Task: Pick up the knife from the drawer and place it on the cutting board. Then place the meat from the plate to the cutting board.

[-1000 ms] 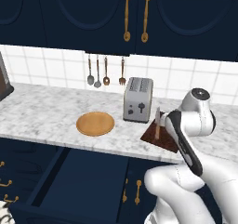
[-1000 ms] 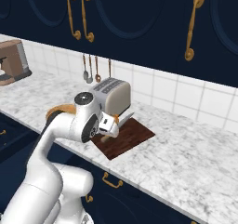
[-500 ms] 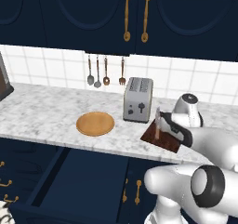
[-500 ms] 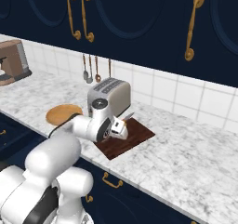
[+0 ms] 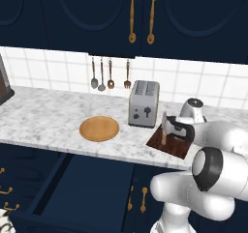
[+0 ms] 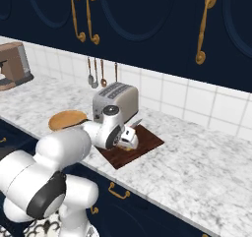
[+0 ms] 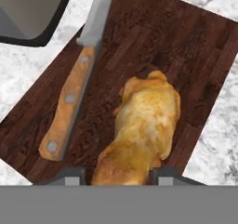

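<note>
Golden-brown meat (image 7: 142, 130) lies on the cutting board (image 7: 195, 56) just beside the knife (image 7: 76, 86), with the gripper (image 7: 114, 174) low over it, fingers flanking it, grip or release unclear.

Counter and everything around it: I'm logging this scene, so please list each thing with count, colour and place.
board: one, dark reddish-brown, on the counter right of the toaster
knife: one, brown handle, pale blade, lying on the board
meat: one, golden-brown, on the board beside the knife
plate: one, tan-orange, bare, left of the toaster
toaster: one, grey, by the wall
utensils: four, hanging on the tiles
drawer: one, navy, open below the plate
coffee machine: one, brown, far left
gripper: one, fingers either side of the meat
</note>
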You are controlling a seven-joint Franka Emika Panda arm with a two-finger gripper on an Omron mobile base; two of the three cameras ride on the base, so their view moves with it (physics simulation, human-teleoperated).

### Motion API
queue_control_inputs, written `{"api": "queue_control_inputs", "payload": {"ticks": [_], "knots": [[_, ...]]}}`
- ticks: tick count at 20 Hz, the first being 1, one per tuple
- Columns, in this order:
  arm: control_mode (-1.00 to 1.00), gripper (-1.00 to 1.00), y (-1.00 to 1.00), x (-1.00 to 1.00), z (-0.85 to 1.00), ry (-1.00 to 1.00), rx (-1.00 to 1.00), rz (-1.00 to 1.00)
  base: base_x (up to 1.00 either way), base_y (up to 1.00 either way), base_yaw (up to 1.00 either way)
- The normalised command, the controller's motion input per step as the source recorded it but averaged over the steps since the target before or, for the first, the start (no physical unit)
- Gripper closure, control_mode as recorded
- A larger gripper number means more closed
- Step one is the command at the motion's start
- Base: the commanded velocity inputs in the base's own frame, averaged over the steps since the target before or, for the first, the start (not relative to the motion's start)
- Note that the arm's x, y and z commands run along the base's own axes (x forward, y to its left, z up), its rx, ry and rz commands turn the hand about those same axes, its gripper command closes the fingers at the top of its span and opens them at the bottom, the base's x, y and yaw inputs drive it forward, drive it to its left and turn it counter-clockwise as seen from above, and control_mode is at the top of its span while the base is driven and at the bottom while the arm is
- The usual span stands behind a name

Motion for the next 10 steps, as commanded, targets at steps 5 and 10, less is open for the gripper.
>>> {"api": "queue_control_inputs", "payload": {"ticks": [5, 10], "knots": [[-1.0, -1.0, 0.08, -0.21, 0.75, -0.01, 0.0, 0.03, 0.0, 0.0, 0.0], [-1.0, -1.0, 0.82, -0.99, 1.0, -0.08, -0.07, 0.06, 0.0, 0.0, 0.0]]}}
